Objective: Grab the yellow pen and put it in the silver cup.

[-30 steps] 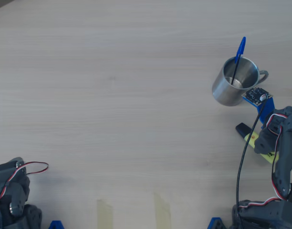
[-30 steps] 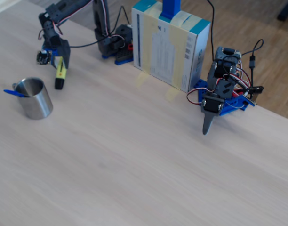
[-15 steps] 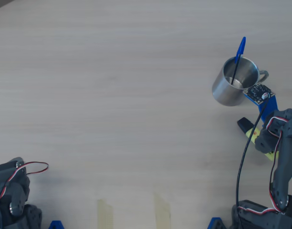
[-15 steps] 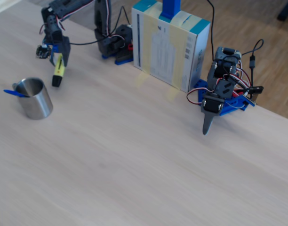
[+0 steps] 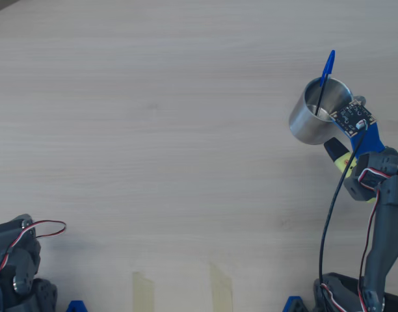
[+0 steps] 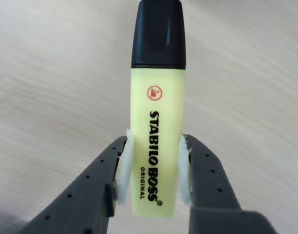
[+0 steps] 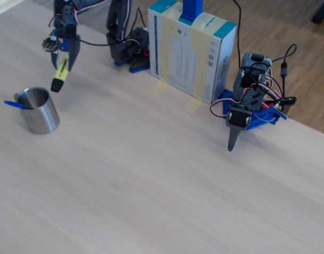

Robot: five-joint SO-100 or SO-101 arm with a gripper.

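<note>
Now my gripper (image 6: 155,168), clamped on the yellow pen (image 6: 158,122), has lifted it nearer the silver cup (image 5: 318,112); overhead, my wrist hides most of it.

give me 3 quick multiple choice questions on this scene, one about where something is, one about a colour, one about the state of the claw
1. Where is the blue pen?
A. lying flat on the table
B. standing in the silver cup
C. held by the arm

2. What colour is the cap of the yellow pen?
A. black
B. red
C. white

3. What is the claw doing?
A. hanging open and empty
B. shut around the cup's handle
C. shut on the yellow pen's barrel

Answers:
1. B, the overhead view shows it leaning inside the cup with its top sticking out over the rim.
2. A, the wrist view shows a black cap above the yellow barrel.
3. C, in the wrist view both padded fingers press the barrel's sides, and the fixed view shows the pen hanging clear of the table.
</note>
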